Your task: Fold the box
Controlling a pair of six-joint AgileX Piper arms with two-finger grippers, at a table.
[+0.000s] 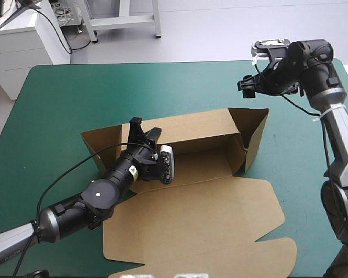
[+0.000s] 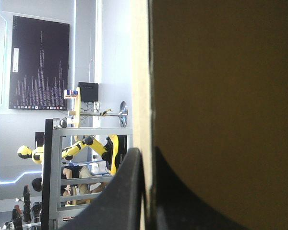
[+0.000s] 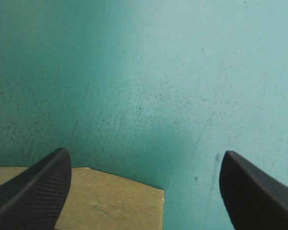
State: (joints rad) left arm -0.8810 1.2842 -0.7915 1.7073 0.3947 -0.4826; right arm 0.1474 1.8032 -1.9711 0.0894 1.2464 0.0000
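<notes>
The brown box (image 1: 209, 130) stands half-formed in the middle of the teal-green table (image 1: 58, 104). Its long far wall is raised, two panels are turned up in a wedge at its right end, and the lid (image 1: 197, 220) lies flat toward the table's near edge. Inside the tray the floor shows as bare brown board. The left gripper (image 1: 144, 132) reaches in from the box's near-left side and pinches the far wall close to its left end, one black finger inside the tray and the other outside the wall. The left wrist view shows the same grip close up. The left gripper (image 2: 146, 154) is all but shut, and the pale cut edge of the box (image 2: 221, 96) runs straight up between its fingers (image 2: 127, 191). The right gripper (image 1: 247, 87) hangs above the table just beyond the box's far-right corner, clear of the board and touching nothing. In the right wrist view the right gripper (image 3: 145, 153) has its fingers (image 3: 38, 191) spread wide and holds nothing. One corner of the box (image 3: 110, 201) lies beneath it, with the table's cover (image 3: 149, 72) ahead.
</notes>
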